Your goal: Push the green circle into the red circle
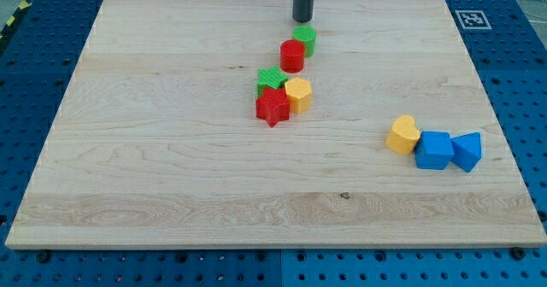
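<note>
Green circle already against the red one, top centre of the board

My tip [302, 20], a bare rod with no jaws to open or close, stands just above the green circle [305, 39] in the upper middle of the frame. That block touches the red circle [292, 55] at its lower left, so the push looks finished or nearly so. At most, a short nudge down-left remains.

You had a green circle [306, 38] beside a red circle [292, 55], and a red star [273, 107]. The heart [402, 135] was yellow, the cube [434, 149] blue, on pale wood-grain board [154, 150].
</note>
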Tool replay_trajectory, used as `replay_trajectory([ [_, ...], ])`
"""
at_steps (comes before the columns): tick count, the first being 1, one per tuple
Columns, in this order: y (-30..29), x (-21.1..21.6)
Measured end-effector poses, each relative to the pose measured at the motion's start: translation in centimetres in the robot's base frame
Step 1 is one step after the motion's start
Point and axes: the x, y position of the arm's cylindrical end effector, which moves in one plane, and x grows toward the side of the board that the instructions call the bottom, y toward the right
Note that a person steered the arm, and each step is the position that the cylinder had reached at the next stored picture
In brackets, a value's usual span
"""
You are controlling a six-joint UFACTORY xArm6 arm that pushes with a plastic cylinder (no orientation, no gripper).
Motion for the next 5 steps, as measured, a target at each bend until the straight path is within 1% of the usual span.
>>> replay_trajectory([
  [3,-0.4,2.2],
  [5,-0.4,4.8],
])
